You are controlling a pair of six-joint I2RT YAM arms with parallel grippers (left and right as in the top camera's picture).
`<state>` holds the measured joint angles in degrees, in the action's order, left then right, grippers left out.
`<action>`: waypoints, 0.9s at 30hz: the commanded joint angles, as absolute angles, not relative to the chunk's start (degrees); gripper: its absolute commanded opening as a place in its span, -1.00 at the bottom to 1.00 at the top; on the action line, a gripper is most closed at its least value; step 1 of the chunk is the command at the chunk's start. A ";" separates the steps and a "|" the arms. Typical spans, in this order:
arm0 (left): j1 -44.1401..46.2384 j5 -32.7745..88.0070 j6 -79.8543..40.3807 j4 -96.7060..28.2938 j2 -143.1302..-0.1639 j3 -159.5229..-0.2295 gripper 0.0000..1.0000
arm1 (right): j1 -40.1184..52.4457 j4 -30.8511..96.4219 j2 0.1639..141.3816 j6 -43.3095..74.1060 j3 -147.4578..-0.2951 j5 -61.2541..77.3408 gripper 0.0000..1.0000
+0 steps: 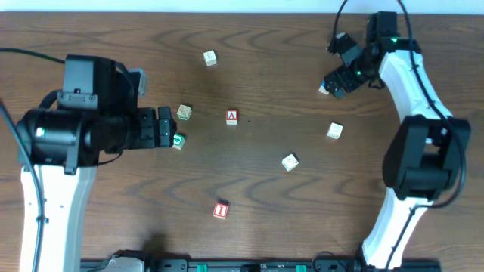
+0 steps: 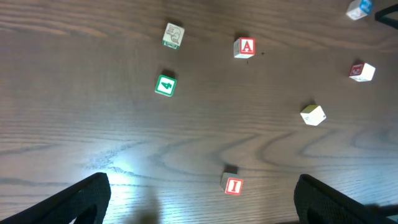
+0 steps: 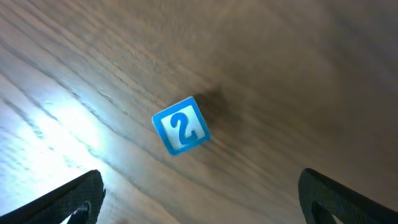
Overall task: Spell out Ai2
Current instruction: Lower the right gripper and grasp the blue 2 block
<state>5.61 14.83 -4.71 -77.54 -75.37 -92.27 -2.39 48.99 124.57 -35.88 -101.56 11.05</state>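
Nothing is spelled yet: the left jaws are spread wide and empty, with the A cube (image 1: 231, 117) and I cube (image 1: 220, 211) lying well apart on the desk (image 1: 265, 45). The 2 cube (image 3: 181, 126) is seen far right, ungripped below the wide right jaws

- Overhead: the 2 cube (image 1: 324, 90) is mostly tucked under the right gripper (image 1: 337, 74). Only a pale corner peeks out, no digit showing.
- The green-marked cube (image 1: 178, 140) is partly covered by the left gripper (image 1: 166, 127) from above, so its mark is cut short.
- The pale cubes (image 1: 209, 57) (image 1: 184, 112) (image 1: 334, 131) (image 1: 290, 162) are too small in the overhead, can't read any face.
- Left wrist view: the 2 cube (image 2: 359, 8) is chopped by the top edge, with just some blue visible. The red-marked cube (image 2: 362, 71) is too small and tilted to read.
- In both wrist views the left fingers (image 2: 81, 202) and right fingers (image 3: 68, 202) are cut off at the bottom corners.
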 commanded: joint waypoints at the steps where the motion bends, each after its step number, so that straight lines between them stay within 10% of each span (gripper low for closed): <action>1: 5.23 14.87 -5.69 -77.43 -76.18 -92.23 0.91 | -1.74 48.34 126.58 -38.02 -102.76 13.52 0.99; 15: 5.23 14.81 -7.62 -76.20 -75.61 -92.23 0.91 | -1.69 44.23 131.39 -38.22 -102.74 17.47 0.96; 27: 5.23 14.83 -7.97 -76.23 -75.61 -92.23 0.91 | -1.69 42.00 131.92 -36.67 -102.74 17.47 0.34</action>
